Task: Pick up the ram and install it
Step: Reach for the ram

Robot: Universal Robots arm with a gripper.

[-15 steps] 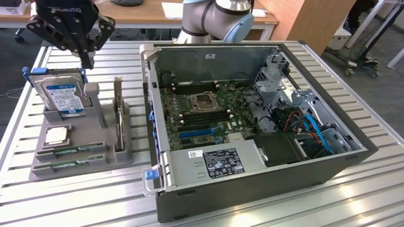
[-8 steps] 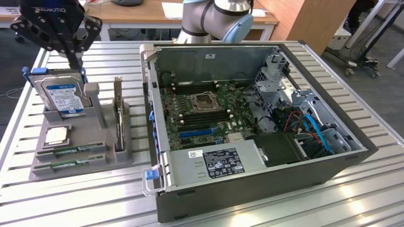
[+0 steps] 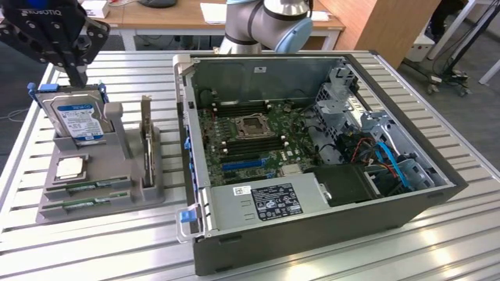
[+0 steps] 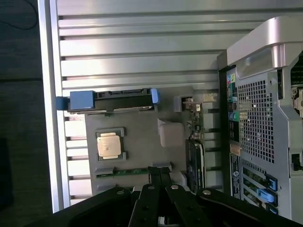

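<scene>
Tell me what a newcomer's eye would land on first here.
The open computer case dominates the exterior view's right, its motherboard bared. On the exterior view's left a grey holder carries an upright hard drive and green ram lying in its slots. The shut gripper hangs above that holder.

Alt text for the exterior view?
Shut black tool hangs above a grey parts holder carrying two thin green ram sticks and an upright silver hard drive. An open grey computer case sits on the exterior view's right.
</scene>
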